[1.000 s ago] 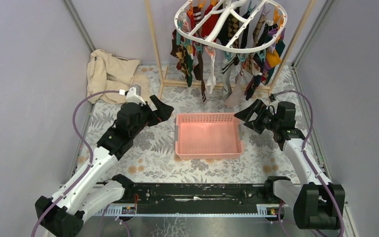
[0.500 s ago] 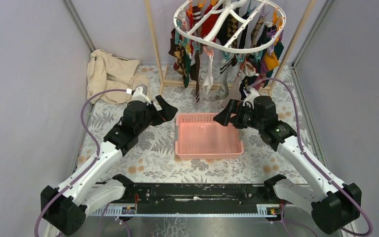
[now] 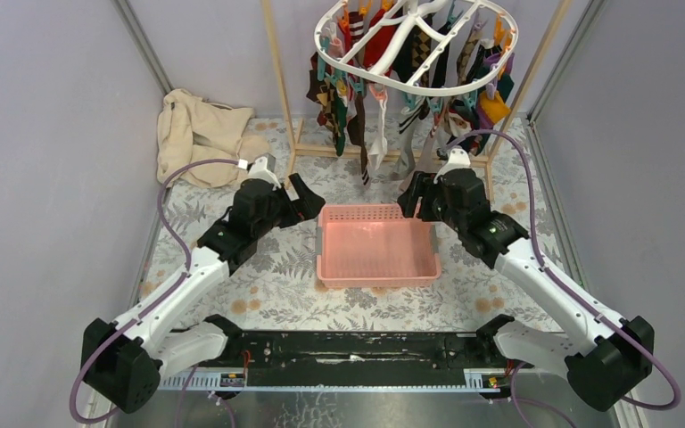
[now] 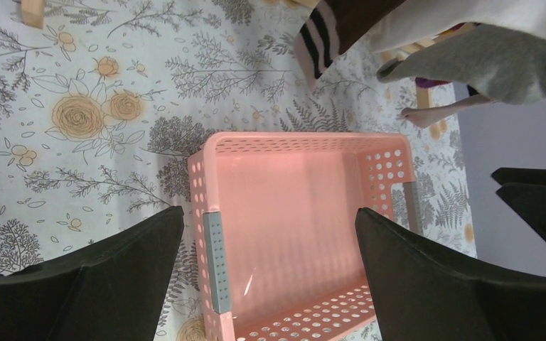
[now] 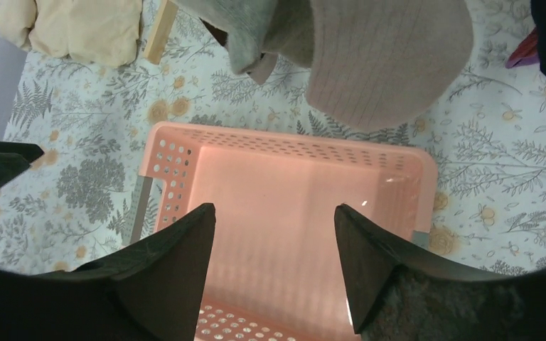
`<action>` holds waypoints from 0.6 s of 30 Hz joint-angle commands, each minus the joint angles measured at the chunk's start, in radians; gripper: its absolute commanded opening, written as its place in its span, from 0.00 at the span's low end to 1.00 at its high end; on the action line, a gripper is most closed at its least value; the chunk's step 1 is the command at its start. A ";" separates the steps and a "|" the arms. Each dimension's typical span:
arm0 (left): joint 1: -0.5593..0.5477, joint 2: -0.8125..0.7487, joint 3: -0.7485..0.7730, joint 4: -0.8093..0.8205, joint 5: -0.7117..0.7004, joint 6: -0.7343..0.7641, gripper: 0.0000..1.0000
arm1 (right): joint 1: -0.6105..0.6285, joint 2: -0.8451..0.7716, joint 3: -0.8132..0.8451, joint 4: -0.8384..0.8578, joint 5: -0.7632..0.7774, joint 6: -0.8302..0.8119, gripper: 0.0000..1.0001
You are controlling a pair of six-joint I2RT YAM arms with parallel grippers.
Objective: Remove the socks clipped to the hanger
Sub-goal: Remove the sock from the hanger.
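Observation:
The white oval hanger (image 3: 408, 86) hangs at the back from a wooden frame, with several coloured socks (image 3: 339, 107) clipped round its rim. My left gripper (image 3: 308, 198) is open at the pink basket's far left corner, with nothing between its fingers (image 4: 269, 211). My right gripper (image 3: 410, 194) hovers at the basket's far right corner, just below the hanging socks. It is open and holds nothing (image 5: 274, 207). A taupe ribbed sock (image 5: 384, 57) and a grey sock (image 5: 256, 28) dangle just ahead of it. A grey sock (image 4: 498, 60) and a striped sock (image 4: 320, 35) show in the left wrist view.
A pink slotted basket (image 3: 377, 267) sits mid-table between both grippers, nothing in it. The wooden pole frame (image 3: 278, 80) stands behind it on the flower-patterned table. A cream cloth (image 3: 198, 134) lies crumpled at the back left. Grey walls close in both sides.
My right arm has swung left and forward from the table's right side to the basket's far right corner, under the socks. My left gripper has edged right toward the basket.

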 commanded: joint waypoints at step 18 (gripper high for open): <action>-0.023 0.047 0.060 0.134 0.075 0.020 0.99 | 0.121 0.202 0.263 0.193 0.242 -0.096 0.55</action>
